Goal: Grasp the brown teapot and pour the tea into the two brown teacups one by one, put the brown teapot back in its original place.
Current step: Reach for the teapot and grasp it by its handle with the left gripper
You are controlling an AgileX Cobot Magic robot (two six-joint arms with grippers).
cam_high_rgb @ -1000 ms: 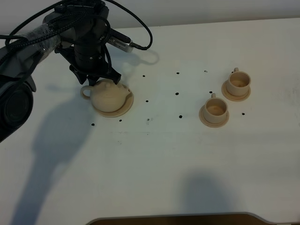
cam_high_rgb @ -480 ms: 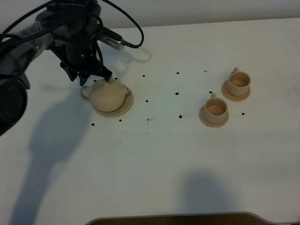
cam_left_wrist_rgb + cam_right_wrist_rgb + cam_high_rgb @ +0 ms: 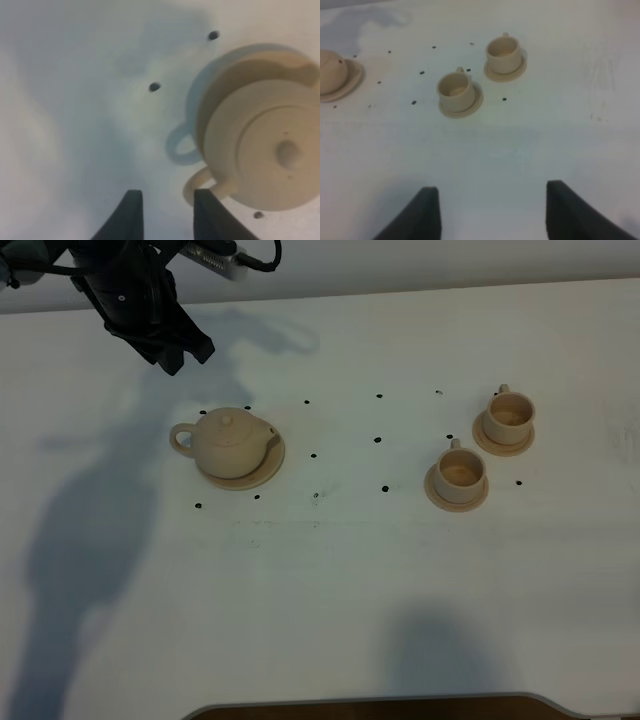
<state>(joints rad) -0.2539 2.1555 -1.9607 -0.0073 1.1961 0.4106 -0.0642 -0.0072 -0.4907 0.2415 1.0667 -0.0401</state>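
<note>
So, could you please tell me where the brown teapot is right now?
In the exterior high view, the brown teapot sits on its wide saucer, left of centre, well apart from the two brown teacups at the right.

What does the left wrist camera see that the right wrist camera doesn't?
Only the left wrist view: the teapot's loop handle and lid knob from above, plus the left gripper, open and empty.
Only the right wrist view: the two cups, each on a little saucer, plus the right gripper, open wide.
Both: the white table with black dots, and the teapot on its big saucer, though the right wrist view catches only an edge of them.
</note>
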